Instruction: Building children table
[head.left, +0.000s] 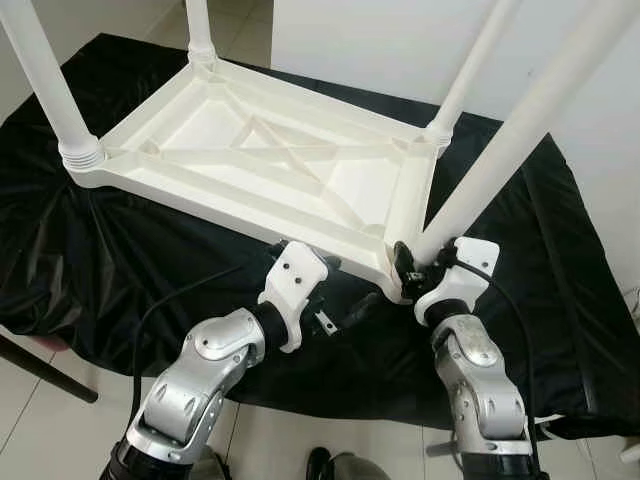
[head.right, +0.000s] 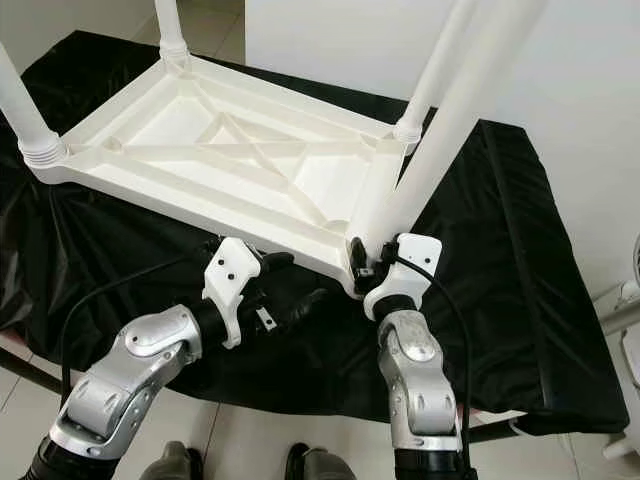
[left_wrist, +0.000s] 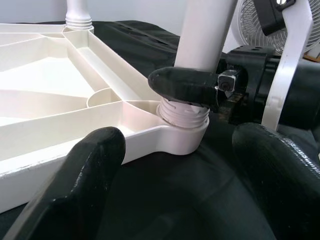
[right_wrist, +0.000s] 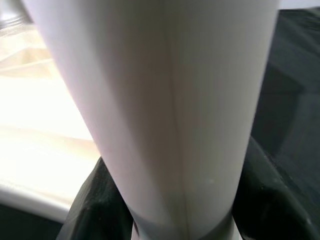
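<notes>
Both forearms are cast in brushed silver metal, built of rounded, segmented shells with dark seams at the joints and small round screw heads set into the covers. Each wrist ends in a white plastic bracket, angular and flat-faced, dotted with dark screw holes (two on the left one). The left gripper (head.left: 335, 300) and the right gripper (head.left: 405, 265) carry long black fingers (left_wrist: 90, 170) with a matte, rounded, slightly rubbery-looking surface. Thin black cables loop from each white bracket back along the arms. A small bright metal bolt sits by the right gripper's finger base.
</notes>
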